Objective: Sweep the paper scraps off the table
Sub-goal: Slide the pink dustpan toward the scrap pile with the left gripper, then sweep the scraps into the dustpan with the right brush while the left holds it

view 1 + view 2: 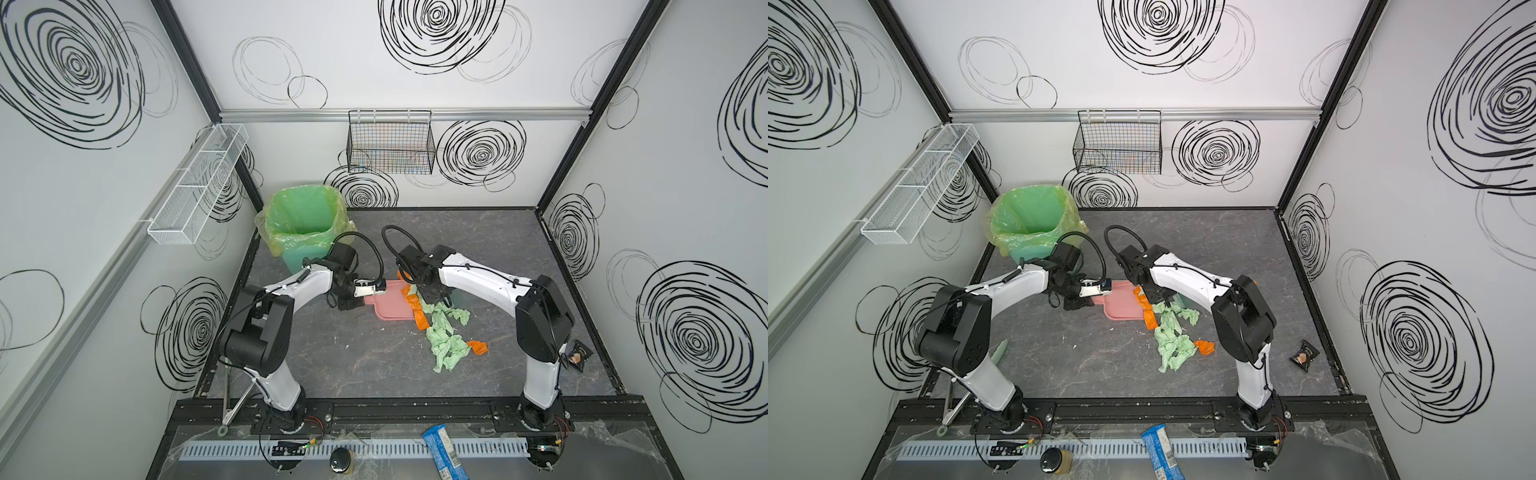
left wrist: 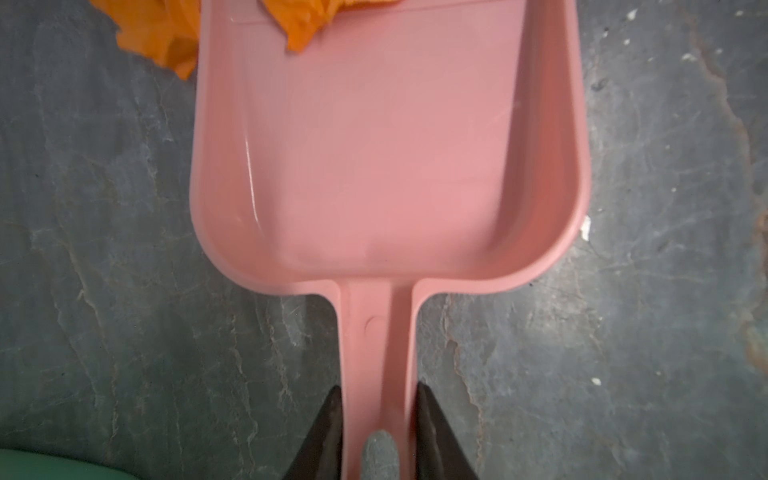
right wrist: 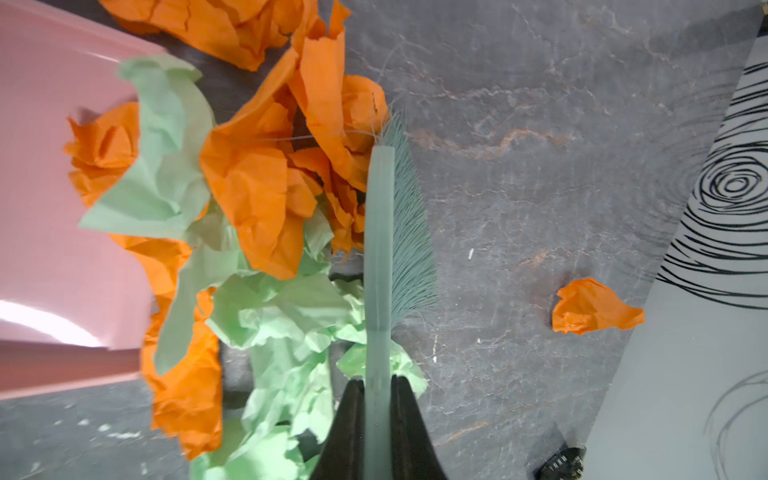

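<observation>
Blue wrapper (image 1: 442, 453) lying off table (image 1: 374, 365): print too blurred.

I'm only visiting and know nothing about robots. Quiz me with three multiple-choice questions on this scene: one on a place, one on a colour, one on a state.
1. Where on the table does the bin stand? A far-left corner; B near-right corner; C centre.
2. What colour is the dustpan? A blue; B pink; C yellow.
3. The right hand is: A open; B shut on the brush; C holding a cup.
Answers: A, both top views show it there; B, plainly pink; B, it clamps the handle.
</observation>
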`<control>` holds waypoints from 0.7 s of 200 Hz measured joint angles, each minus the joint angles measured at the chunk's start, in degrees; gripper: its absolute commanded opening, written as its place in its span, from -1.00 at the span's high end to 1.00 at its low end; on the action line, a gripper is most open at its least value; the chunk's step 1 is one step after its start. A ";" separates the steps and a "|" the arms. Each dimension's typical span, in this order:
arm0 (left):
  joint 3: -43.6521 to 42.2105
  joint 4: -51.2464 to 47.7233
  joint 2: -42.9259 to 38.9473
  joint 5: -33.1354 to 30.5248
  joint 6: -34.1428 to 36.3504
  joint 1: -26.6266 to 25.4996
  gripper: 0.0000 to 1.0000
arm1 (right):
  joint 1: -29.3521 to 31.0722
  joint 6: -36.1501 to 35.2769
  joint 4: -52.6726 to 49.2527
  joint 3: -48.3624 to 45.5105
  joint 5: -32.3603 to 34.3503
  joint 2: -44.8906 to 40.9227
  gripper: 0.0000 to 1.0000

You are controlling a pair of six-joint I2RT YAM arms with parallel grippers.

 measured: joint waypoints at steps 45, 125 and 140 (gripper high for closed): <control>1.07 0.33 0.28 -0.46 -1.60 -2.08 1.00 | 3.43 1.05 -0.09 3.91 -3.39 1.40 1.00; 2.19 0.31 1.07 -0.46 -2.54 -2.16 1.00 | 5.18 2.99 -0.55 6.38 -7.04 1.40 1.00; 2.16 0.35 1.07 0.37 -2.54 -2.16 1.00 | 5.05 3.32 -1.33 6.67 -6.78 0.66 1.00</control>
